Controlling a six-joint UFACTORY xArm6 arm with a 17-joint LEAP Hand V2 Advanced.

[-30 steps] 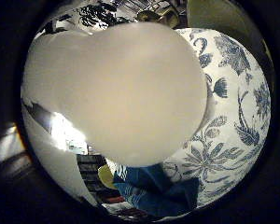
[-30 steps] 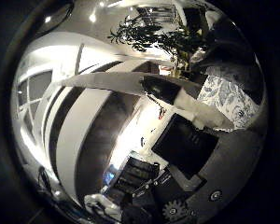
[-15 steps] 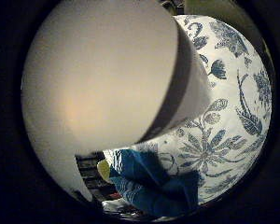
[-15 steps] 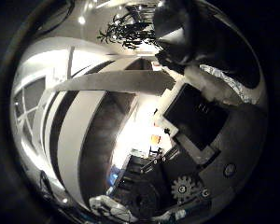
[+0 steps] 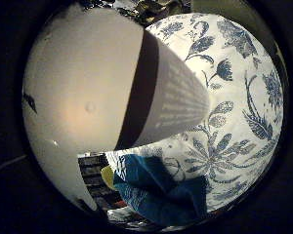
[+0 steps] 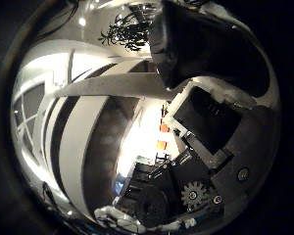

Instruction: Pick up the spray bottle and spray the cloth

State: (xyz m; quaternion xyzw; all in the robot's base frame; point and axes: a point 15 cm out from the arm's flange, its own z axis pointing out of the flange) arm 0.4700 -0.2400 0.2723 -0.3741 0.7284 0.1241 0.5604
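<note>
Close against the palm, the white spray bottle (image 5: 88, 107) fills the view while the hand (image 6: 210, 147) has its fingers bent round it, so a loose hold could let it slip onto the blue cloth (image 5: 161, 192) on the flowered tablecloth (image 5: 234, 122) beyond.

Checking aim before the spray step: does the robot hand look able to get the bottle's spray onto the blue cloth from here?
Probably yes: the spray bottle fills the view, close to the palm, and the blue cloth lies uncovered on the floral tablecloth beside it. The nozzle's direction can't be seen.
</note>
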